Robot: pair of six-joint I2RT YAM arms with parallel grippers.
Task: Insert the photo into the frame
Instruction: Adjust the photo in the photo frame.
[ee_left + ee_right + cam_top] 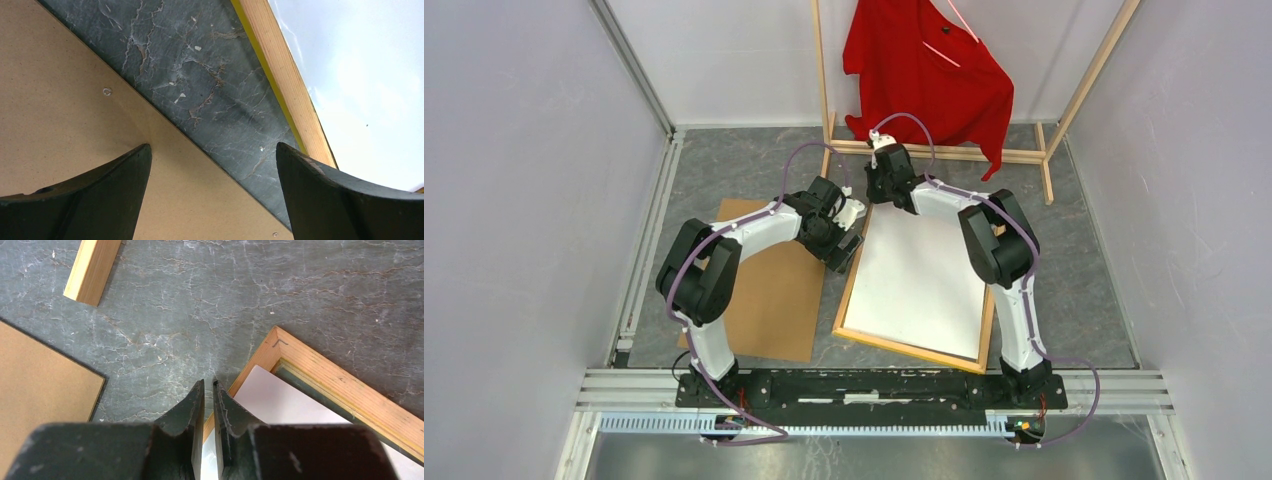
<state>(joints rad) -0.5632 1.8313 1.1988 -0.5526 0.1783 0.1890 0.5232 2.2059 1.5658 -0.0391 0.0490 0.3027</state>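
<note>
Right gripper [209, 383] fingers, almost closed at the frame [325, 370] corner, perhaps pinch the photo [272, 402]; left gripper [214, 146] gapes beside the frame. Photo seems laid inside, not yet settled.

The white-backed rectangular photo [919, 275] is laid in the thin wooden frame [904, 349], flanked left by a flat brown board [774, 300], on the worktop [1084, 270].

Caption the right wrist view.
Claw, almost closed, by the frame corner; photo white side up inside; board at left.
</note>
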